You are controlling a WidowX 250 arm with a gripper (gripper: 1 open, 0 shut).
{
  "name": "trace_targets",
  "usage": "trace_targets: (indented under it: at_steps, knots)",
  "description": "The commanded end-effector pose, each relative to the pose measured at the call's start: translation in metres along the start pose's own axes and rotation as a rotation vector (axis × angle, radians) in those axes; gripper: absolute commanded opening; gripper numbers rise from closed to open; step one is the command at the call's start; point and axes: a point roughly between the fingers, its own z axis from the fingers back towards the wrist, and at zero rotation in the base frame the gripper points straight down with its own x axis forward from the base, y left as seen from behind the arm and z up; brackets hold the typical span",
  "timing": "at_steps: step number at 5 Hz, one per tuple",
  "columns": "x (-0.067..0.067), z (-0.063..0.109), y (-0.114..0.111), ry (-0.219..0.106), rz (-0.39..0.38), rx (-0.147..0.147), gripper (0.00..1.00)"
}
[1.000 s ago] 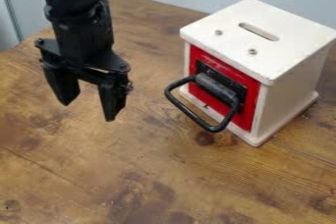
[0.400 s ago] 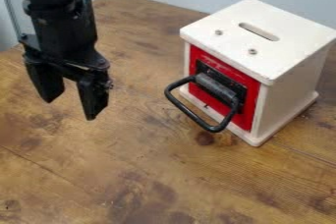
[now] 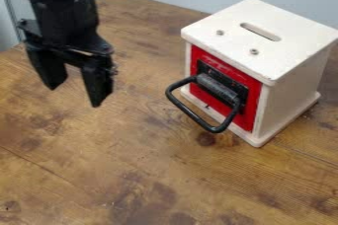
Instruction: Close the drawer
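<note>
The gripper (image 3: 74,83) hangs open, holding nothing, apart from the drawer (image 3: 222,91).

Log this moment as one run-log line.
hand: fingers apart, off the drawer | drawer: red front, black loop handle jutting out | box: on wooden table

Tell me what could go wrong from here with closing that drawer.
The black loop handle juts out and down from the red front, so the open gripper might snag it rather than push squarely. The cream-white box stands on the wooden table with no visible fixing, so a hard push could slide or turn it.
</note>
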Motion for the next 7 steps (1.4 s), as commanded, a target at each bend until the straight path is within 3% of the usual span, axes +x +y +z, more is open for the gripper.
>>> trace_targets:
  at_steps: [1, 2, 3, 4, 6, 7]
  knots:
    - [-0.004, 0.008, -0.014, -0.013, -0.026, -0.005, 1.0]
    - [-0.008, 0.004, -0.022, -0.004, 0.014, 0.0, 1.0]
    - [-0.004, -0.008, -0.012, -0.009, 0.018, 0.002, 1.0]
    - [-0.004, -0.018, -0.001, 0.009, 0.019, -0.001, 1.0]
    - [0.001, -0.019, -0.002, 0.0, 0.032, 0.002, 1.0]
    - [0.0, -0.01, 0.001, -0.007, -0.002, -0.001, 1.0]
